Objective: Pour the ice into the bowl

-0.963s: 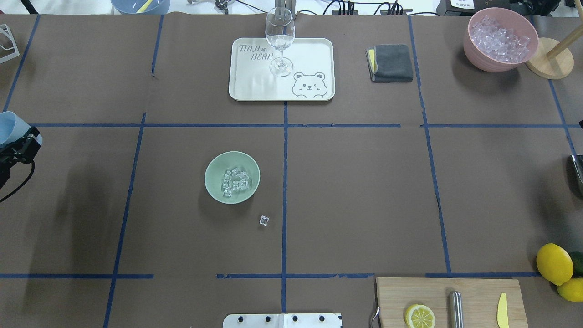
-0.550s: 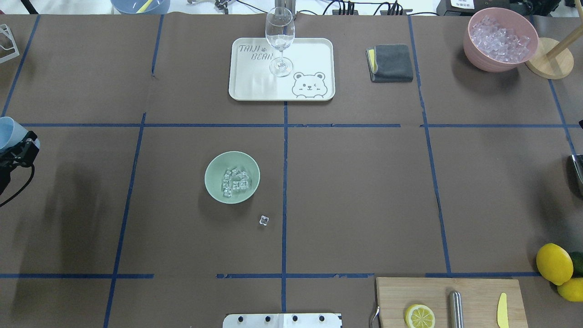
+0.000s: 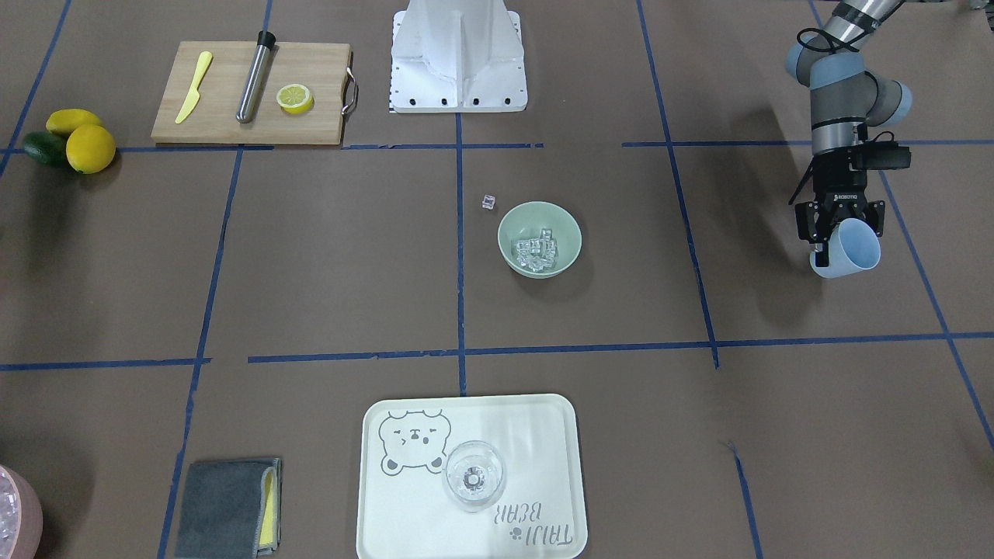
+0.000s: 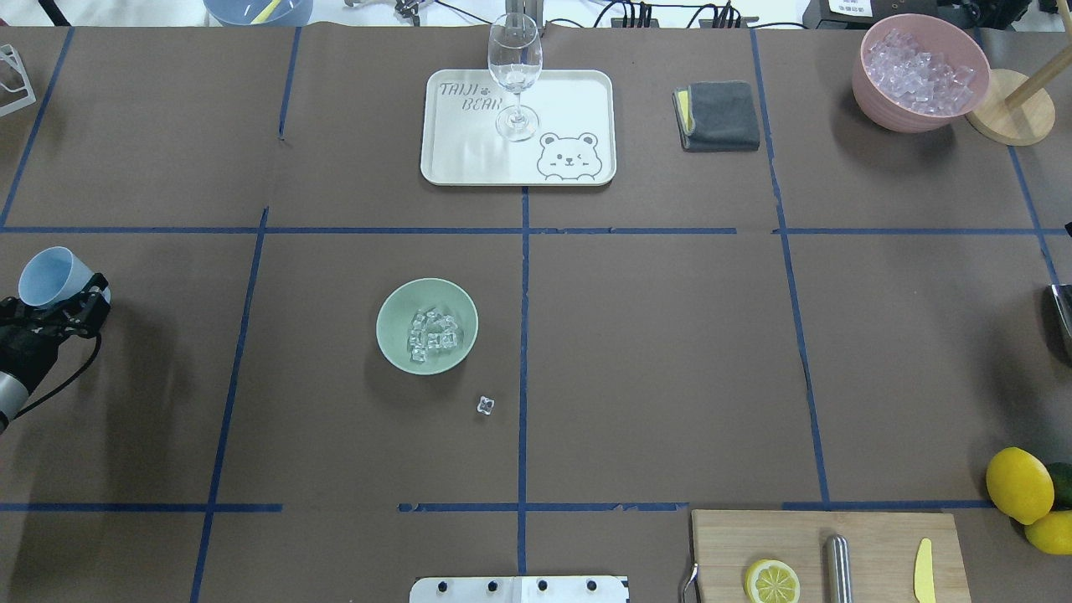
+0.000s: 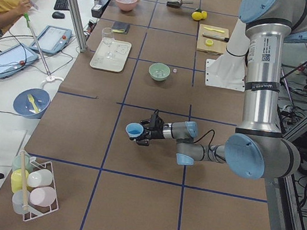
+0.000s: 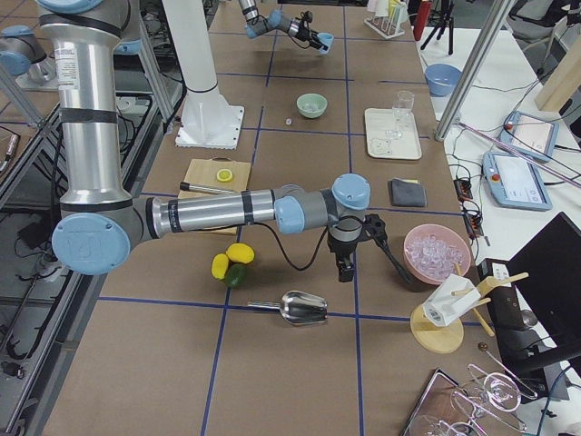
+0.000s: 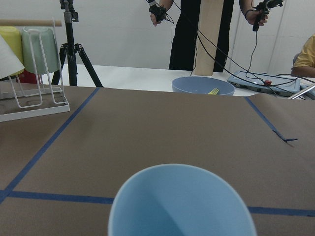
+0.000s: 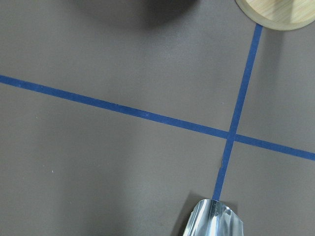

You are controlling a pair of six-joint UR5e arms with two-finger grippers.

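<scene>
1. Left gripper (image 3: pixel 843 236) is clamped on a light blue cup (image 3: pixel 852 248) and holds it tipped on its side near the table's left end, well apart from the bowl. Its fingers are plainly visible at the cup's side.
2. From the left wrist, the cup is cut off at the bottom edge. Only its rim and part of its plain blue inside show.
3. Right gripper (image 6: pixel 345 265) shows best from the side camera at the table's right end, hanging near a metal scoop (image 6: pixel 304 309). It is wide open.
4. The sage-green bowl (image 4: pixel 387 311) sits near the table's middle with the ice (image 4: pixel 431 332) heaped inside. One stray cube (image 4: pixel 486 405) lies on the brown paper near it, on the robot's side.
5. The white tray (image 4: pixel 469 159) reads "TAIJI BEAR" beside a bear drawing, and a wine glass (image 4: pixel 514 67) stands on it.
6. White lettering on the left gripper's body reads "ROBOTIQ".
7. A pink bowl (image 4: pixel 875 105) of ice is cut to a sliver in the front-facing view's corner.
</scene>
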